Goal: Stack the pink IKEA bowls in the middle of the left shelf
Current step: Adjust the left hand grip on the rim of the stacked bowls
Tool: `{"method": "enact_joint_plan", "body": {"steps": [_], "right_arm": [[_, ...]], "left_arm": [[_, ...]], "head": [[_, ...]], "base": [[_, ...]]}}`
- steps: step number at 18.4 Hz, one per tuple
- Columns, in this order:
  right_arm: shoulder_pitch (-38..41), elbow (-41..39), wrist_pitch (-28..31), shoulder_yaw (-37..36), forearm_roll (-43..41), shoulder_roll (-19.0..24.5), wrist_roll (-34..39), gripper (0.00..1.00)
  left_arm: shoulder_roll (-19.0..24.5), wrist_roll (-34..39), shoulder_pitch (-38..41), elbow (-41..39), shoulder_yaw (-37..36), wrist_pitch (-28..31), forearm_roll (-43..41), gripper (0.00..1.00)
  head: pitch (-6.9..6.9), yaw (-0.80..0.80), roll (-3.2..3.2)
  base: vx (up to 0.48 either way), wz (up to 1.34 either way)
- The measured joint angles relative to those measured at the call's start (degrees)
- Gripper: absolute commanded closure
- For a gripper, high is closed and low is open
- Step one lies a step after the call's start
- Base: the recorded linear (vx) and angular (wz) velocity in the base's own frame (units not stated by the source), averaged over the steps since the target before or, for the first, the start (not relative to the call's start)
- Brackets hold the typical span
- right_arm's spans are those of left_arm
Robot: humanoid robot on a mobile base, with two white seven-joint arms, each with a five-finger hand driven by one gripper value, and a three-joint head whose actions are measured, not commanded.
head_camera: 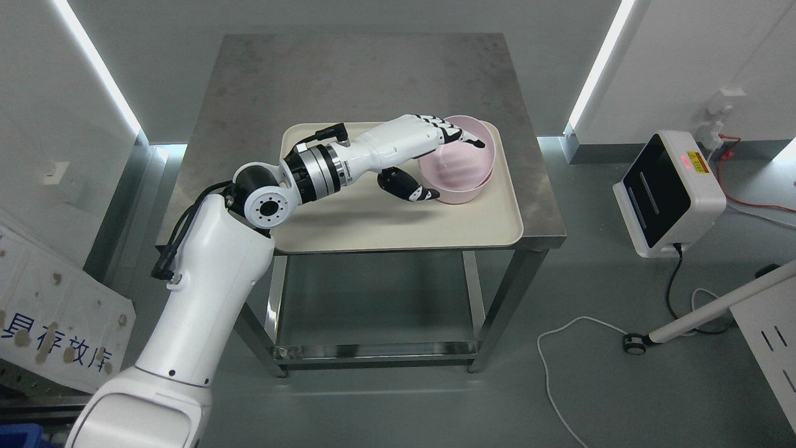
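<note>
A robot's head camera looks down on a square metal table with a dull, scuffed steel top and shiny steel legs, standing on a smooth grey floor. On the near half of the tabletop lies a cream plastic tray, rectangular with rounded corners and a low raised rim.

At about the tray's two o'clock are the pink bowls, round, smooth and glossy. Two rims show, one nested inside the other and slightly offset, so they form a small stack.

The left arm, glossy white with a black and silver ribbed wrist ring, enters at seven o'clock in the picture and reaches up toward two o'clock. The left hand is partly open around the bowls' near wall: its white, black-jointed fingers lie over the rim and into the hollow, while the thumb is beside the outside wall at the bowls' eight o'clock side. Whether the bowls are lifted or resting on the tray cannot be told.

At three o'clock in the picture, on the floor beside the table, stands a white box-shaped device with a dark glossy screen and a small red light. A thin white cable curls across the floor near five o'clock.
</note>
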Motion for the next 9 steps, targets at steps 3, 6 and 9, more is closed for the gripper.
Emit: {"method": "enact_joint_plan", "body": {"steps": [3, 6, 9], "right_arm": [[0.0, 0.0, -0.17, 0.0, -0.52, 0.0, 0.0, 0.0], [0.0, 0.0, -0.28, 0.0, -0.8, 0.0, 0.0, 0.0], [0.0, 0.0, -0.28, 0.0, -0.98, 0.0, 0.0, 0.0]], "left_arm": [[-0.46, 0.18, 0.53, -0.34, -0.93, 1.12, -3.96, 0.29], [-0.8, 0.69, 0.32, 0.04, -2.21, 4.23, -7.12, 0.29], [-1.07, 1.48, -0.82, 0.81, -3.76, 8.29, -8.94, 0.32]], "head": [[0.0, 0.0, 0.0], [0.0, 0.0, 0.0], [0.0, 0.0, 0.0]], "base": [[0.0, 0.0], [0.0, 0.0], [0.0, 0.0]]}}
